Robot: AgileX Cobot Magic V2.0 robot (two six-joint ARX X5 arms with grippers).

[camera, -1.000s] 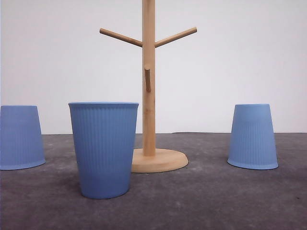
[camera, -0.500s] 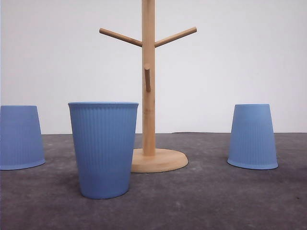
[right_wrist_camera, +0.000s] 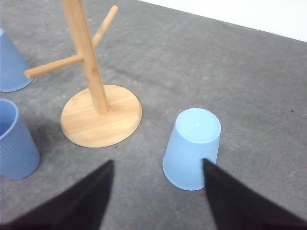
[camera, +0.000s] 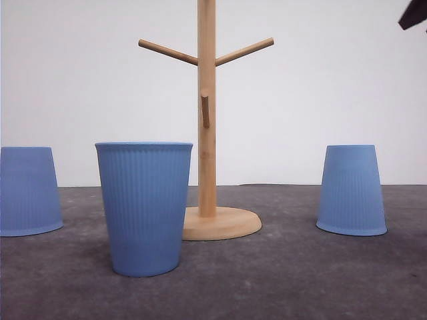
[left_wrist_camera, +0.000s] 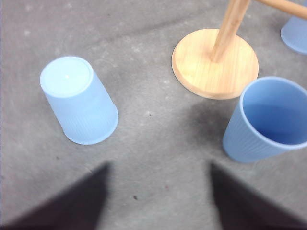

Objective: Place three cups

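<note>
Three light-blue ribbed cups stand on the dark grey table. In the front view, one cup (camera: 27, 191) is upside down at the far left. A second cup (camera: 144, 207) is upright in front of the wooden stand, and the third cup (camera: 351, 190) is upside down at the right. My left gripper (left_wrist_camera: 158, 206) is open above the table, between the left upside-down cup (left_wrist_camera: 79, 100) and the upright cup (left_wrist_camera: 268, 120), touching neither. My right gripper (right_wrist_camera: 158, 201) is open and hovers just short of the right upside-down cup (right_wrist_camera: 192, 148). Nothing is held.
A wooden cup tree (camera: 207, 133) with angled pegs stands on a round base (left_wrist_camera: 215, 64) at the table's middle, behind the upright cup. A dark arm part (camera: 413, 15) shows at the front view's top right corner. A white wall closes the back.
A dark arm part has come into the front view's top right corner. The cups and the stand have not moved.
</note>
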